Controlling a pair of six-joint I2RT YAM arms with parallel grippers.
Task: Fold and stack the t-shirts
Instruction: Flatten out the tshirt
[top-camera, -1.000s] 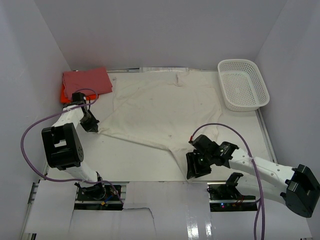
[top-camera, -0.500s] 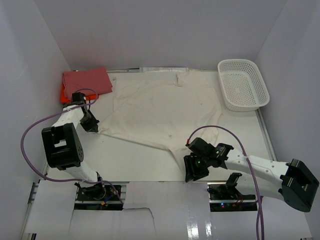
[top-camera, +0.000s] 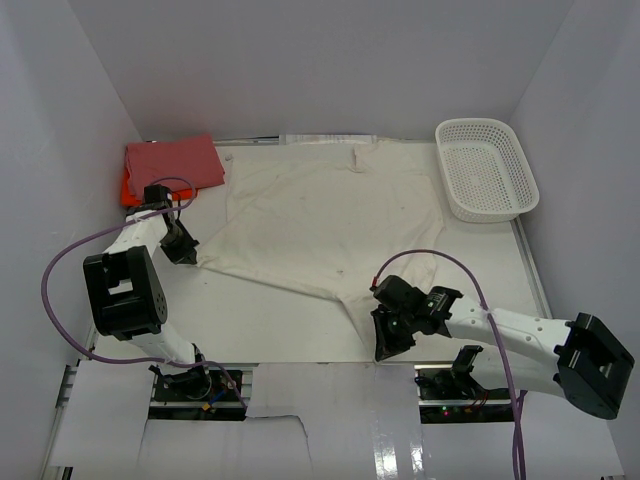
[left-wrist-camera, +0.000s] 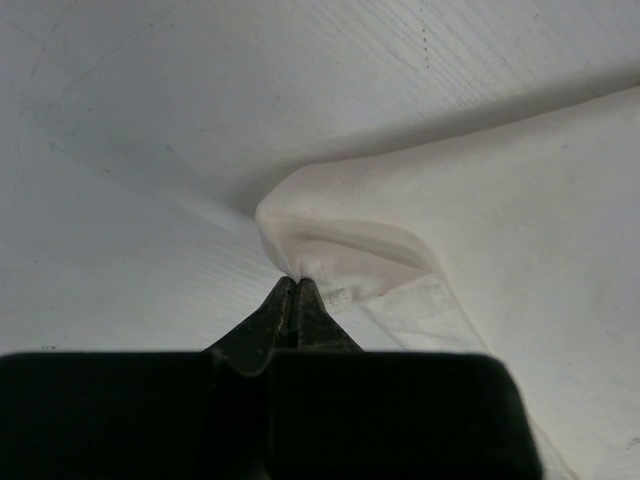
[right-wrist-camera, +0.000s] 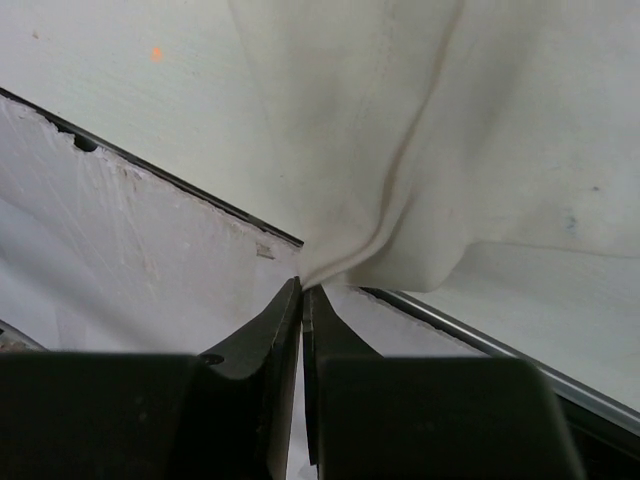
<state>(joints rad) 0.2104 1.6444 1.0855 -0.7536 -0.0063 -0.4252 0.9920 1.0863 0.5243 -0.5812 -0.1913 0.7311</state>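
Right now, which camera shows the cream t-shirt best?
The top view: the whole cream t-shirt lies spread out. The left wrist view shows only the corner pinched in the left claw; the right wrist view only the edge pinched in the right claw.

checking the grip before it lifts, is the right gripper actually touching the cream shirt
Touching: the right wrist view shows the right gripper shut on a bunched corner of the cream shirt.

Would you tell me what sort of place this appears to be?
Probably a robotics lab test cell: plain white walls enclose a table, a left arm and right arm are bolted at its edge, with a cream t-shirt and mesh basket as props.
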